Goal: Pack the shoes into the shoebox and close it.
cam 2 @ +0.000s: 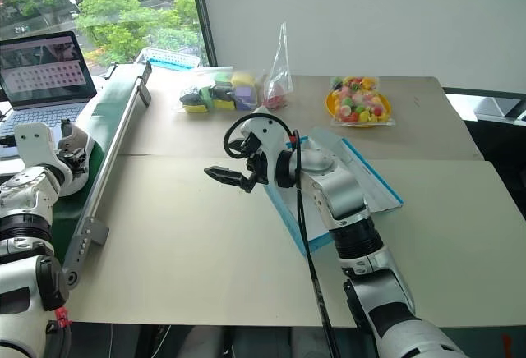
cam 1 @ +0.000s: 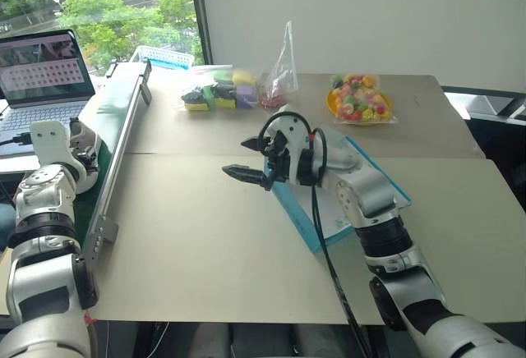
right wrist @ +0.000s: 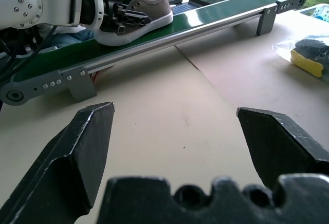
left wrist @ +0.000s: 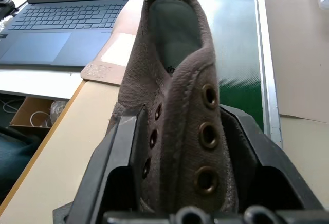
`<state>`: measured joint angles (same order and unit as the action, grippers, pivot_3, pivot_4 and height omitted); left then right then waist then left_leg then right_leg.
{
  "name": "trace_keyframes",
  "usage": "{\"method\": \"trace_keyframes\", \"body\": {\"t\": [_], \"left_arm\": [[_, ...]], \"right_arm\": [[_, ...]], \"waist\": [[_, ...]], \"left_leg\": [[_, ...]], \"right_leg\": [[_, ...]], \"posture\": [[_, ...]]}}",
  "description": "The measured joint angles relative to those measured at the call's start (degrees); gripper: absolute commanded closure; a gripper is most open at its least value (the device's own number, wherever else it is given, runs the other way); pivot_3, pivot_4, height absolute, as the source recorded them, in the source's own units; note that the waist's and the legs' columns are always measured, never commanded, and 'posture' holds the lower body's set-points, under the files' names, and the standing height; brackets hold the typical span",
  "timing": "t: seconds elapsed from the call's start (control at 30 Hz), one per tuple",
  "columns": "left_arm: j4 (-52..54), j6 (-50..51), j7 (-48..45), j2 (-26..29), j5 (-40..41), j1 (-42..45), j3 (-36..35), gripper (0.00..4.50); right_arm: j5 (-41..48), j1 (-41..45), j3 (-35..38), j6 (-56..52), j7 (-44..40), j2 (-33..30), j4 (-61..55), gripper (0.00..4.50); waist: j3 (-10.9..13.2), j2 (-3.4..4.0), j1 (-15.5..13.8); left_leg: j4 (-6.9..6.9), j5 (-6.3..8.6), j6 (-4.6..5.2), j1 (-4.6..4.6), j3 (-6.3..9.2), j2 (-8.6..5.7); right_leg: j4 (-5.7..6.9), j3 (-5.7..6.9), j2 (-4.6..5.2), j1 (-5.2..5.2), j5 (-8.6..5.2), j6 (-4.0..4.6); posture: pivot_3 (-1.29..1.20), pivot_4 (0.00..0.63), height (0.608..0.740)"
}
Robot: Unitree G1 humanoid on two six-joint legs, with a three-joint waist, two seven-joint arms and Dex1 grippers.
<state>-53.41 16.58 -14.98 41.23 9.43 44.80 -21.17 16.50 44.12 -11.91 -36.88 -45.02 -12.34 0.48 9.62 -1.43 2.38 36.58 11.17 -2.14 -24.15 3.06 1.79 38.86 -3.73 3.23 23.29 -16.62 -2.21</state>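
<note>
A grey-brown sneaker (left wrist: 177, 75) with a pale sole (right wrist: 146, 11) rests on the green conveyor belt (right wrist: 205, 18) at my far left. My left gripper (left wrist: 180, 126) is shut on the shoe, one black finger pressing each side of its eyelet rows. This left gripper (right wrist: 126, 17) also shows in the right wrist view, clamped on the shoe's front. The teal-blue shoebox (cam 2: 283, 206) lies on the table under my right forearm, its white inside partly hidden by the arm. My right gripper (cam 1: 237, 157) hangs open above the table, left of the box, with nothing between its fingers.
A laptop (cam 1: 41, 71) stands beyond the conveyor at far left. Along the table's back are a bag of coloured blocks (cam 1: 218, 91), a tall clear bag (cam 1: 279, 75), a bag of colourful items (cam 1: 359, 99) and a blue basket (cam 1: 160, 56).
</note>
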Motion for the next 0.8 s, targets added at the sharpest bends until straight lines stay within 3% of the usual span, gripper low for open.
{"method": "trace_keyframes", "body": {"t": [0.07, 0.1, 0.5, 0.63, 0.8], "left_arm": [[1.91, 0.90, 0.00, -0.73, 0.52, -0.48, -0.19, 4.37], [3.00, 1.13, 0.01, -1.20, 0.96, -0.74, -0.20, 4.45], [32.09, 10.31, 0.33, -7.81, 6.84, -3.93, 0.01, 4.45], [44.35, 16.20, 0.84, -15.15, 10.80, -4.29, 3.04, 4.45], [51.22, 23.37, 1.01, -23.32, 13.09, -4.16, 10.45, 4.45]], "right_arm": [[-0.03, 0.00, -0.31, 0.00, 0.13, -0.31, 0.00, 0.00], [-0.03, 0.00, -0.49, 0.00, 0.13, -0.33, 0.00, 0.00], [0.58, 0.04, -0.14, -0.11, 0.93, -0.16, 0.08, 0.00], [10.24, 4.91, 15.03, -4.57, 10.21, 6.65, 4.54, 0.00], [19.95, 12.59, 31.96, -4.96, 22.29, 8.19, 12.42, 0.00]], "waist": [[0.00, 0.00, -0.19], [0.00, -0.01, -0.28], [0.03, -0.15, 0.12], [0.05, -0.17, -0.23], [0.05, -0.17, -0.49]], "left_leg": [[0.01, -0.01, 0.00, -0.01, 0.02, 0.00], [0.02, -0.01, -0.01, -0.03, 0.03, 0.00], [0.05, -0.01, -0.01, -0.13, 0.04, 0.02], [0.09, -0.02, -0.03, -0.13, 0.06, 0.00], [0.07, -0.01, -0.01, -0.15, 0.03, 0.00]], "right_leg": [[0.01, 0.01, 0.00, 0.00, 0.00, 0.00], [0.01, 0.02, 0.00, 0.00, 0.00, 0.00], [0.03, 0.03, 0.02, 0.01, 0.00, 0.00], [0.06, 0.02, 0.05, -0.02, 0.01, 0.00], [0.06, 0.03, 0.06, -0.06, 0.01, 0.01]], "posture": [[0.00, 0.150, 0.740], [0.00, 0.150, 0.740], [0.00, 0.150, 0.740], [0.00, 0.150, 0.740], [0.00, 0.150, 0.740]]}}
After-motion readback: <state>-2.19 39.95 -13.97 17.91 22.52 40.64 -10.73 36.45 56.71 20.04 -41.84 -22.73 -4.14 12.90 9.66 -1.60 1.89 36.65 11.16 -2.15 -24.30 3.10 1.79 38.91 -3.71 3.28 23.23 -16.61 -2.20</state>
